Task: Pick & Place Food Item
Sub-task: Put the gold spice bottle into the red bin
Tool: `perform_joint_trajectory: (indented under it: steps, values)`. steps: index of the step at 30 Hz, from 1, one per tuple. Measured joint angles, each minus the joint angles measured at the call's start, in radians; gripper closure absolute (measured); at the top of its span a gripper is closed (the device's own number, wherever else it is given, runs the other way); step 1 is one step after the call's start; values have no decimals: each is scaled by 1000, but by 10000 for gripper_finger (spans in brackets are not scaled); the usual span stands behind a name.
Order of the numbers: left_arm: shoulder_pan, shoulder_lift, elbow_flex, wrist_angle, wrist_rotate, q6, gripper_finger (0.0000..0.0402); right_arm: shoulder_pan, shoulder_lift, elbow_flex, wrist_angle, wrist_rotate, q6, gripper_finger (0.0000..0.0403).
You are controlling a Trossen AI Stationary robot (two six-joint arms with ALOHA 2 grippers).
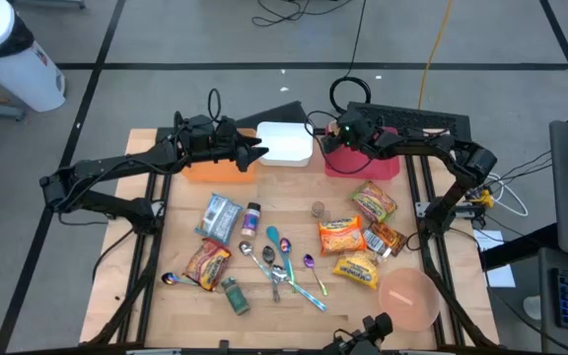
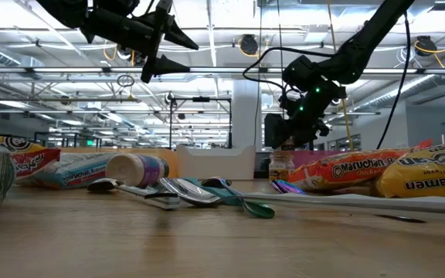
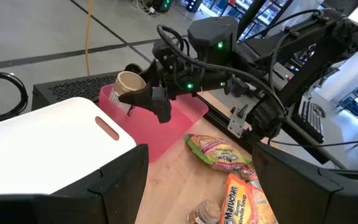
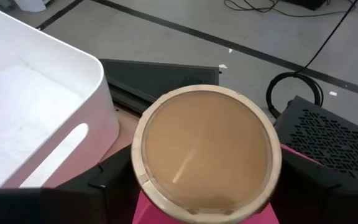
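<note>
White bin (image 1: 285, 144), pink bin (image 1: 363, 164), orange bin (image 1: 220, 170)

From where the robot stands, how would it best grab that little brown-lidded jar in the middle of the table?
Probably from straight above, pinching the jar across its round lid or the sides just under it. It seems to stand upright and apart from the ramen packets beside it, so fingers could drop on either side. The left gripper is open and free; the right gripper already holds a cup.

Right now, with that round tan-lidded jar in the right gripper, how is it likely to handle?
The jar looks rigid, so the right gripper probably won't crush it. Its round sides could slip or twist. Released sideways over the pink bin, it would likely roll.
</note>
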Motion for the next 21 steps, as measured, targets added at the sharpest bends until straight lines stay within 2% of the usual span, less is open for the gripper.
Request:
perform_joint_trajectory:
  steps: [10,21]
  values:
    - [0,0,0,0,3,-5,105,-15,1,-1,-5,0,-22,134]
    - [0,0,0,0,49,-13,105,-20,3,-2,4,-1,-25,110]
